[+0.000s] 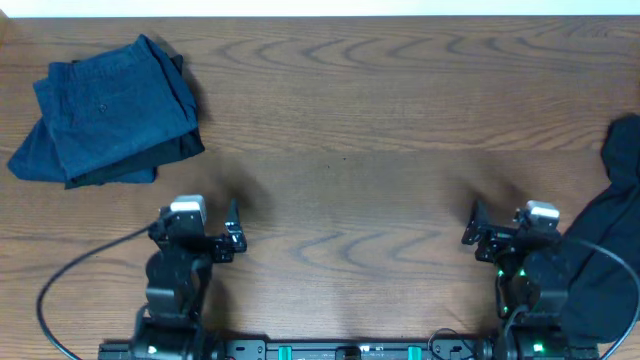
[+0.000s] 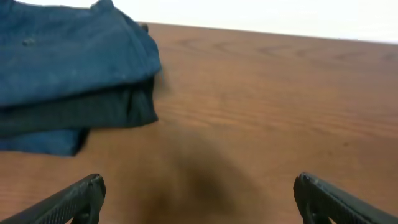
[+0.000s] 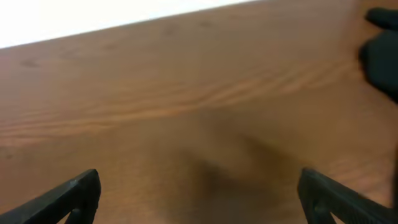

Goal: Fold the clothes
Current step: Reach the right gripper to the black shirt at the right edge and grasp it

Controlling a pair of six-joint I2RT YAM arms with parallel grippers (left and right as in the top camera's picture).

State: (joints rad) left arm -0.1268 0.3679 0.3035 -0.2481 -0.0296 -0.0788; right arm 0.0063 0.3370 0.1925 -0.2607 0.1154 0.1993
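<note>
Folded blue pile [image 1: 105, 110] on far-left part of table [image 1: 340, 120], long axis skewed from near-left to far-right, darker layer peeking out along its near-right edge. Black garment [image 1: 612, 250] bunched at right edge, cut off by the frame, long axis running far to near, just beside the right arm. Left gripper [image 2: 199, 196] over bare wood on the near side, well apart from the pile; fingers [image 2: 74, 200] spread wide, holding nothing, touching nothing. Right gripper [image 3: 199, 194] same: fingers [image 3: 68, 196] wide apart, empty, over bare wood. Left wrist view only: pile layers seen from the side, blue on top, darker one under, blue again at bottom. Right wrist view only: just a dark blurred scrap of the black garment at the far right edge. Overhead only: pile and garment together, both arms between them along the near edge.
</note>
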